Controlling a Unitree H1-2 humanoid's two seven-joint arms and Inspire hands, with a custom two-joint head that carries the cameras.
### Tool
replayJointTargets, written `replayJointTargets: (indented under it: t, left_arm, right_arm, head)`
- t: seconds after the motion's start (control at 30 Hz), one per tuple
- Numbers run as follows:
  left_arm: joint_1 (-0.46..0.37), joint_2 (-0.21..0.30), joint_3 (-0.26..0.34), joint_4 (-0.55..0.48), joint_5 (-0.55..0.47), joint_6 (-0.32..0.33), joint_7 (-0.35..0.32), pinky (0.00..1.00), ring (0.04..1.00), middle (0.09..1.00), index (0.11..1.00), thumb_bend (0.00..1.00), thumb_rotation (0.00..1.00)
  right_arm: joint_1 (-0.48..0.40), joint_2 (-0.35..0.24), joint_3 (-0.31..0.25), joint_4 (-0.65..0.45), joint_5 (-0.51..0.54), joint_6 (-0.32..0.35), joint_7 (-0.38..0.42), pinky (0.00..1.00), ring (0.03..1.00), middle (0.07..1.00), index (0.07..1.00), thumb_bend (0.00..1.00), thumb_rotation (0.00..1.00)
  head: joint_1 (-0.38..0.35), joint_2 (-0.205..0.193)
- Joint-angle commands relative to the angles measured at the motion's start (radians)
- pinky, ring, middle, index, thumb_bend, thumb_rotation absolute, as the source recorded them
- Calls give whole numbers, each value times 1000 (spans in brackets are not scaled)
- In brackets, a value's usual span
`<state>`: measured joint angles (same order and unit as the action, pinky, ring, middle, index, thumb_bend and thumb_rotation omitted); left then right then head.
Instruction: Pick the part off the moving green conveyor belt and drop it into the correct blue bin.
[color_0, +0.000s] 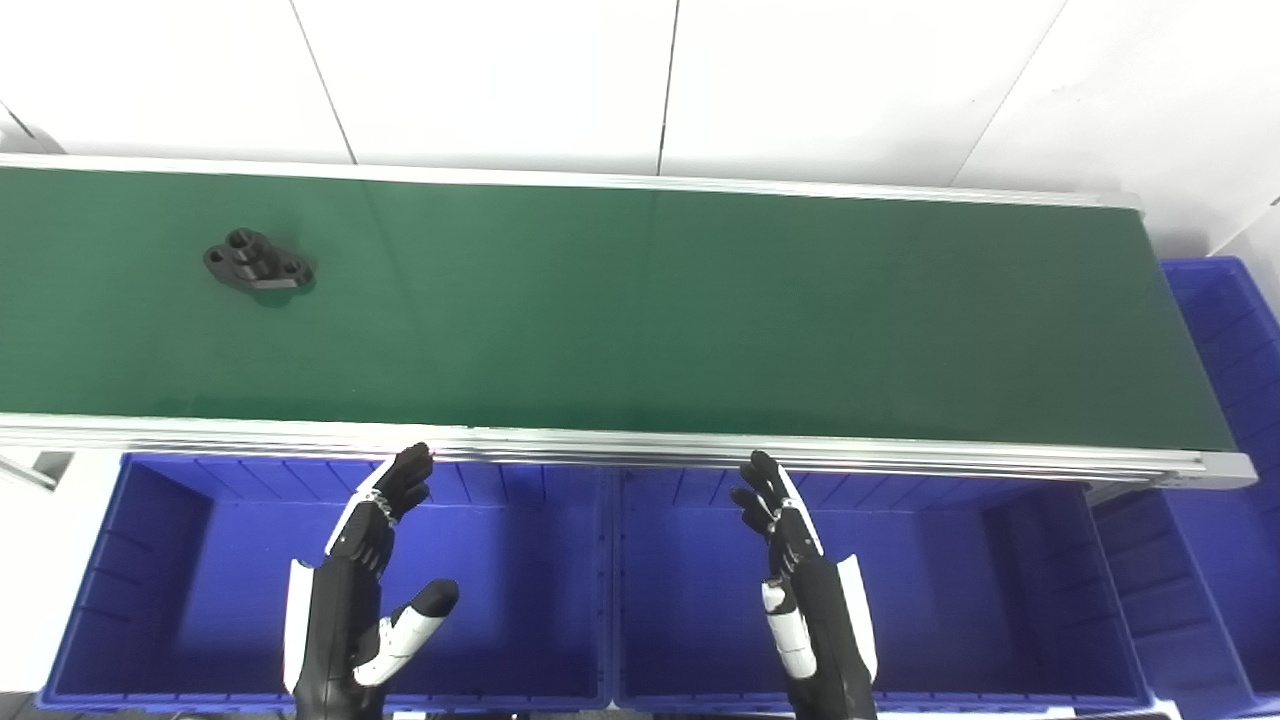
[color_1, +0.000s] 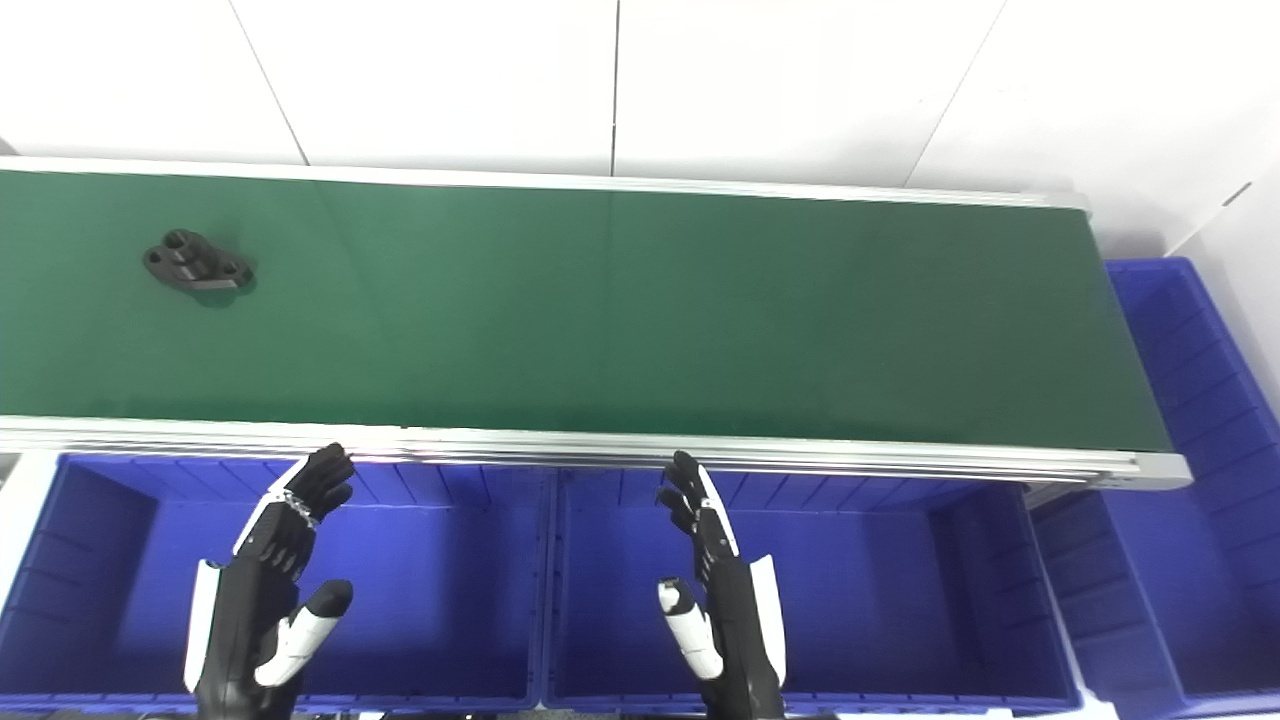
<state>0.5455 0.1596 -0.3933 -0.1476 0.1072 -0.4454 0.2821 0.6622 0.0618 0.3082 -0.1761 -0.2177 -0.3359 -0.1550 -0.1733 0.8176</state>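
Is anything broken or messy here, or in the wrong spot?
Nothing stands out. The black part lies flat on the green belt, far left. Both blue bins below the belt look whole, with nothing in them. The left robot hand and right robot hand are open, over the bins.

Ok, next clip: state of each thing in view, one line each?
black part: lying on the belt's left portion, untouched.
green conveyor belt: carries only that part.
left hand: open, holding nothing, over the left blue bin.
right hand: open, holding nothing, over the middle blue bin.
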Motion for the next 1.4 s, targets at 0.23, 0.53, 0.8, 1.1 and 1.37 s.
replayJointTargets:
  t: [0.23, 0.53, 0.8, 1.1, 1.37]
  left_arm:
    - [1, 6, -9, -21, 8, -25, 10, 814, 845, 840, 812, 745, 723]
    - [0, 11, -16, -25, 16, -25, 22, 806, 840, 838, 810, 740, 738]
    - [0, 16, -19, -27, 11, -25, 22, 802, 839, 843, 816, 734, 739]
    - [-6, 20, -27, -21, 19, -25, 43, 792, 831, 834, 810, 730, 739]
    - [-13, 30, -59, 23, 35, -25, 83, 786, 830, 833, 807, 743, 748]
  right_arm:
    - [8, 15, 9, -33, -5, -23, 9, 904, 881, 917, 945, 888, 1000]
    - [9, 15, 11, -35, -1, -26, 10, 907, 881, 914, 942, 886, 1000]
    - [7, 15, 11, -30, -3, -30, 9, 903, 881, 917, 945, 891, 1000]
    - [7, 17, 11, -29, -6, -33, 7, 901, 885, 916, 940, 880, 1000]
    - [1, 6, 3, 18, 2, -75, 3, 903, 887, 920, 946, 886, 1000]
  head:
    - [-4, 1]
    - [-5, 2]
    - [-7, 2]
    - [-8, 0]
    - [70, -99]
